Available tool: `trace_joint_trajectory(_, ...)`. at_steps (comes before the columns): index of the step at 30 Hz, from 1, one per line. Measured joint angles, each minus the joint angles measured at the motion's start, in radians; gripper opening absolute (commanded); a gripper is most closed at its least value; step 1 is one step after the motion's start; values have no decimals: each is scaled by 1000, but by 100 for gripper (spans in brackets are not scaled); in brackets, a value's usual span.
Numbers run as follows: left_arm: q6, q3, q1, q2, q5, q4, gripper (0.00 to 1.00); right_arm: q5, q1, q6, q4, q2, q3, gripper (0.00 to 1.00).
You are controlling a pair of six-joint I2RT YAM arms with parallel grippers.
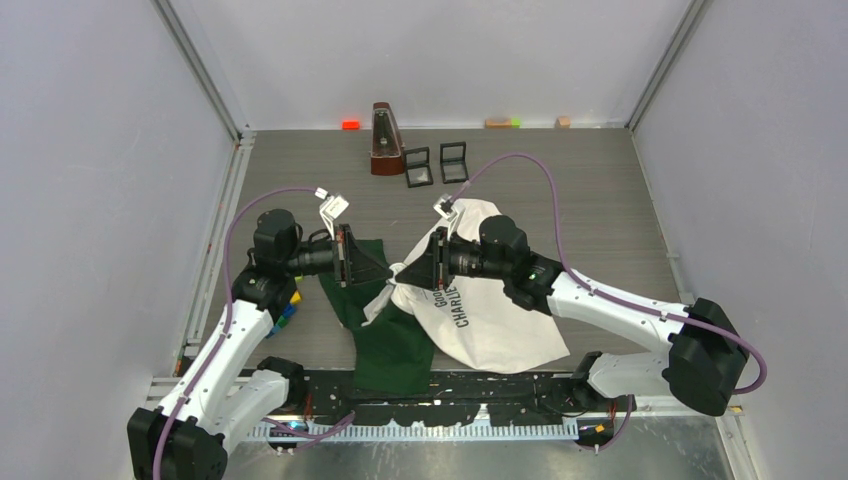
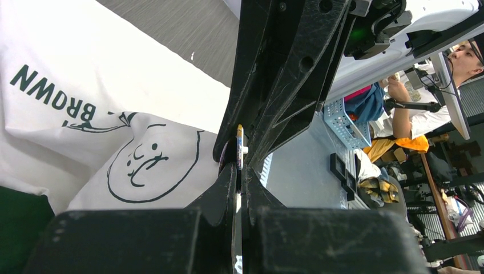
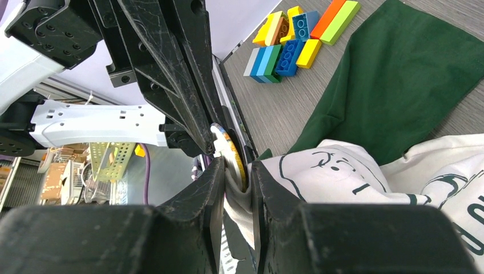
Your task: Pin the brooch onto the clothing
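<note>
The T-shirt (image 1: 495,325) lies crumpled mid-table, white body to the right, dark green sleeve (image 1: 385,345) to the left. Both grippers meet above its left edge. My left gripper (image 1: 384,267) is shut on the brooch (image 2: 240,142), a thin round disc seen edge-on between its fingertips (image 2: 228,182). My right gripper (image 1: 408,272) is shut on a raised fold of the white cloth (image 3: 238,200), right beside the printed face (image 3: 337,171). The brooch (image 3: 228,149), with a yellow rim, touches that fold at the right gripper's tips (image 3: 237,171). The pin itself is hidden.
A wooden metronome (image 1: 385,140) and two small black square boxes (image 1: 435,165) stand at the back. Coloured toy bricks (image 3: 297,34) lie left of the shirt by the left arm. Small blocks (image 1: 350,124) sit along the back wall.
</note>
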Motion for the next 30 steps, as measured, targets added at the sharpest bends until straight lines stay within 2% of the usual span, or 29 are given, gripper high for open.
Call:
trace_joint_trajectory(15, 0, 0, 0, 0, -15, 18, 0, 13, -10, 29, 8, 0, -1, 17)
trace_joint_trajectory(18, 3, 0, -1, 0, -31, 10, 0, 15, -11, 29, 16, 0, -7, 25)
trace_joint_trajectory(21, 31, 4, -8, 2, -61, -33, 2, 22, -13, 26, 14, -10, -22, 39)
trace_joint_trajectory(23, 55, 15, -12, 6, -77, -73, 13, 39, -18, 15, -2, -26, -37, 47)
trace_joint_trajectory(26, 90, 32, -2, 11, -106, -158, 45, 99, -60, -14, -52, -74, -59, 58)
trace_joint_trajectory(27, 100, 37, 2, 13, -112, -179, 54, 121, -73, -26, -74, -91, -61, 64)
trace_joint_trajectory(30, 110, 50, 8, 19, -142, -241, 77, 180, -90, -64, -128, -150, -61, 72)
